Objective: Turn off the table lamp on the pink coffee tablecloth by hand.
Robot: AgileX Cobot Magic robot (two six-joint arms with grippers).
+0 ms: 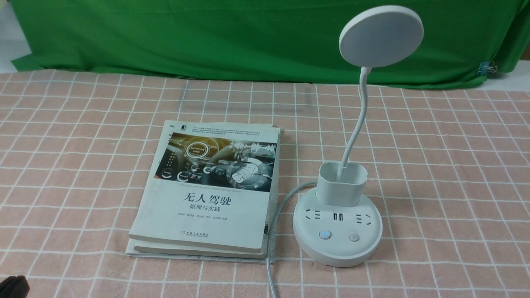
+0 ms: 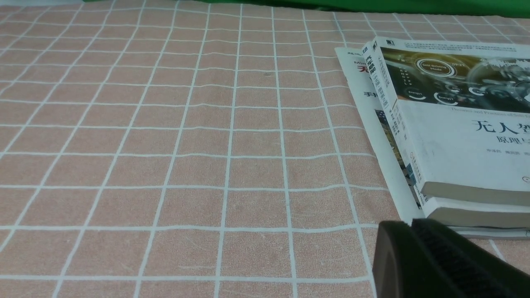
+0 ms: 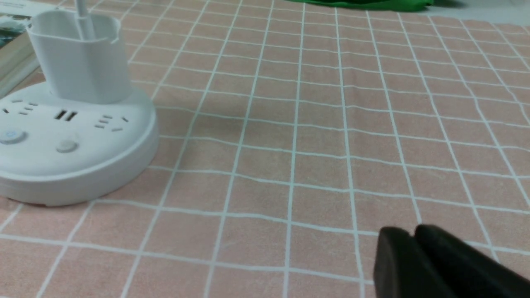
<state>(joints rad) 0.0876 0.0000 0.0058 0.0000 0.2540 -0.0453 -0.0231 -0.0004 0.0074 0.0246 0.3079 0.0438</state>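
Front view puts the table lamp (image 1: pixel 337 225) right of centre on the pink coffee tablecloth (image 1: pixel 455 165), its two buttons on the near face of the round base, the left one glowing faintly blue. A stack of books (image 1: pixel 207 194) lies just to its left, with the grey cord (image 1: pixel 271 248) running toward the near edge between them. The right gripper (image 3: pixel 414 238), fingers slightly apart, sits right of the base and nearer than it, so the buttons lie to its left; this arm looks the closer one. The left gripper (image 2: pixel 412 225), closed, is left of the books.
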